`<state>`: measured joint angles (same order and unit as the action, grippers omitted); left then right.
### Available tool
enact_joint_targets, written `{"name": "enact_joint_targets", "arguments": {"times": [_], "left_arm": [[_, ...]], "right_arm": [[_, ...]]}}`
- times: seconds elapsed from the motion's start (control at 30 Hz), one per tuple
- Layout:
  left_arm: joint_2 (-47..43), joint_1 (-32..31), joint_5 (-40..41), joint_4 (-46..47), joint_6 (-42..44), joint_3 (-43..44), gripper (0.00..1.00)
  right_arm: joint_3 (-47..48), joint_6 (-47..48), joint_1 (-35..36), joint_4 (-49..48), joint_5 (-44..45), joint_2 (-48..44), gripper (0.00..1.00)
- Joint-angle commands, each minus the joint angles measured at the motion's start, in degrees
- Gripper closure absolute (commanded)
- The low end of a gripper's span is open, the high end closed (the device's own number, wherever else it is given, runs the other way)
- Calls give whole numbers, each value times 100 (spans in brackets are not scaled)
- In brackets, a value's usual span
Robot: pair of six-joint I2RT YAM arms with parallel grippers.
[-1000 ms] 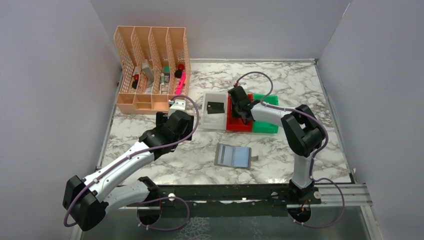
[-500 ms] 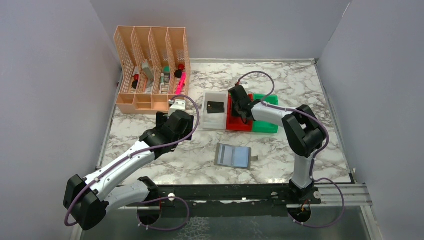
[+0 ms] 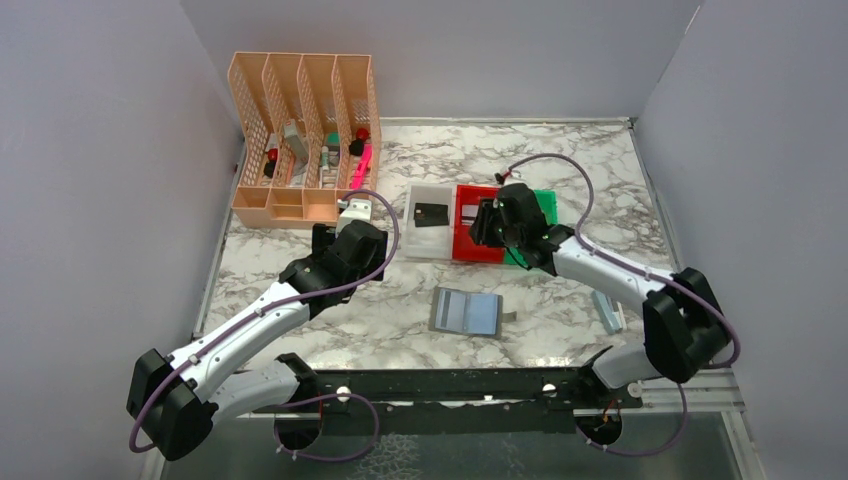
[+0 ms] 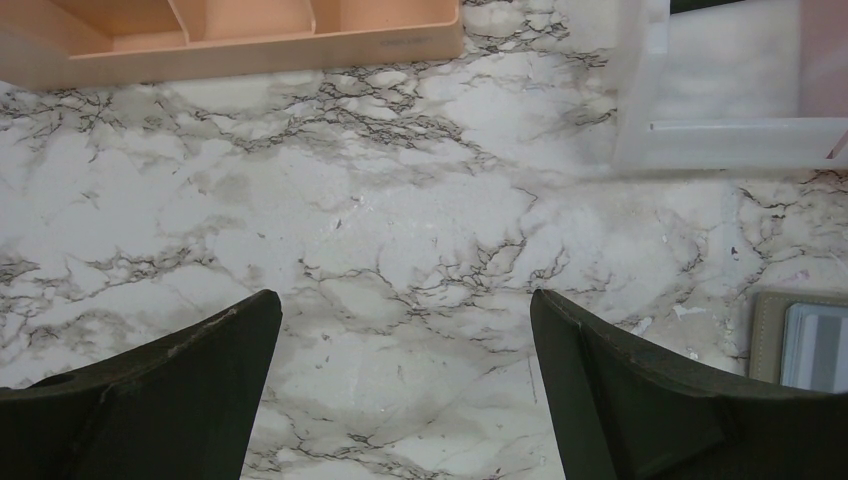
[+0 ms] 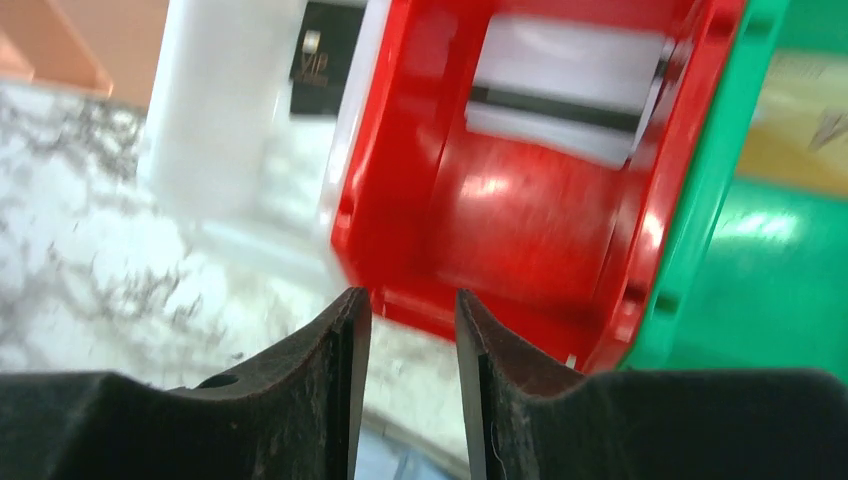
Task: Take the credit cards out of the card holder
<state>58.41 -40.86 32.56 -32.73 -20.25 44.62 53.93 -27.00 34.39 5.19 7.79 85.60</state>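
The blue-grey card holder (image 3: 466, 311) lies open and flat on the marble at the near middle; its corner shows in the left wrist view (image 4: 805, 345). A black credit card (image 3: 430, 214) lies in the white bin (image 3: 428, 245). A silvery-white card with a dark stripe (image 5: 565, 85) lies in the red bin (image 5: 520, 220). A blurred gold-coloured card (image 5: 800, 105) shows in the green bin (image 5: 770, 260). My right gripper (image 5: 412, 297) hangs over the red bin's near edge, open by a narrow gap, holding nothing. My left gripper (image 4: 405, 295) is wide open over bare marble, left of the holder.
A tall orange desk organiser (image 3: 303, 140) with pens and small items stands at the back left. A small pale-blue object (image 3: 607, 312) lies near the right arm's elbow. Purple walls close in the left, back and right sides.
My right gripper drew back from inside the red bin toward the near right and its jaws parted. The silvery-white card now lies uncovered in the red bin. The left arm stayed still.
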Motion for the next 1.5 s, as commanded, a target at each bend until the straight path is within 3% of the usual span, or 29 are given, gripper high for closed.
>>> {"name": "enact_joint_targets", "arguments": {"times": [0.0,0.2,0.53,0.7,0.77,0.93,1.23,1.47], "left_arm": [[30,38,-74,-1,61,136,1],[7,43,-50,-1,31,150,1],[-250,43,11,4,-75,154,1],[-267,43,49,6,-76,144,1],[-257,43,54,9,-68,143,1],[-194,43,41,5,-58,145,1],[-140,43,23,5,-32,144,1],[-103,43,5,9,-21,135,1]], "right_arm": [[-845,-498,89,-262,-1014,-621,58],[-1191,-914,1109,327,-51,-897,55],[-740,-1548,2565,1119,1634,-204,45],[-570,-1755,2767,1329,1812,68,41],[-540,-1824,2806,1355,1805,119,35],[-431,-1860,2833,1389,1746,286,33],[-178,-2066,2870,1671,1866,774,34],[-232,-2193,2871,1727,1893,921,41]]}}
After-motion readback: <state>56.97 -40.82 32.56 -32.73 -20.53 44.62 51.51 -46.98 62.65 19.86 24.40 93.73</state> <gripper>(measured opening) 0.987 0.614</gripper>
